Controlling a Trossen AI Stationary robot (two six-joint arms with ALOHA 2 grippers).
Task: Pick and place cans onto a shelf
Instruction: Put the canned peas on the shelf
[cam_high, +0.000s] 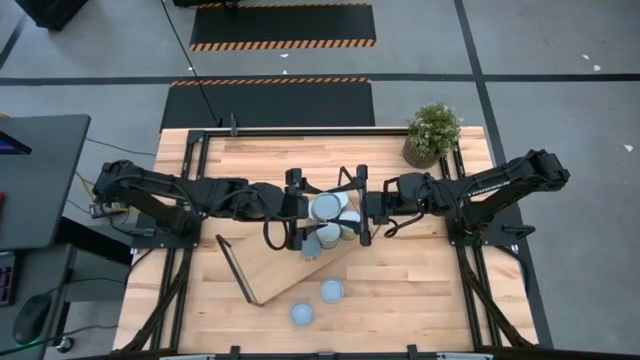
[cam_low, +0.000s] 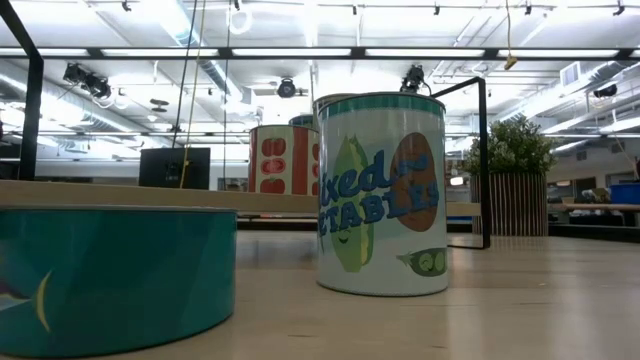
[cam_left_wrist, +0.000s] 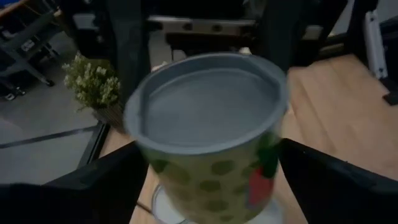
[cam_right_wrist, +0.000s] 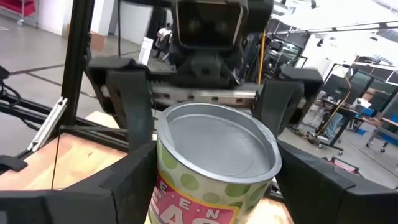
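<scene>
A can (cam_high: 325, 207) with a silvery top and a green dotted label hangs over the middle of the table between both grippers. My right gripper (cam_high: 348, 208) is shut on it from the table's right. From the left, my left gripper (cam_high: 312, 210) stands open, its fingers (cam_right_wrist: 132, 106) close beside the can's two sides. At least three more cans (cam_high: 318, 237) (cam_high: 347, 218) stand below on the shelf (cam_high: 280, 265), a light board lying slantwise. On the table near the front edge stand two cans (cam_high: 331, 291) (cam_high: 302, 315). Neither gripper shows in the low view. My right gripper pinches the can's side wall (cam_right_wrist: 163, 171) between its two fingers, just below the rim. The fingers reach in level from the table's right side. The can sits upright, lifted clear above the cans on the shelf. My left gripper: whether its fingers (cam_left_wrist: 118, 177) touch the can's wall I cannot tell.
A potted plant (cam_high: 432, 130) stands at the far right corner. The shelf's black wire frame (cam_high: 232, 262) rises at its left end. In the low view a teal can (cam_low: 110, 275) and a mixed-vegetables can (cam_low: 380, 195) stand close to the camera.
</scene>
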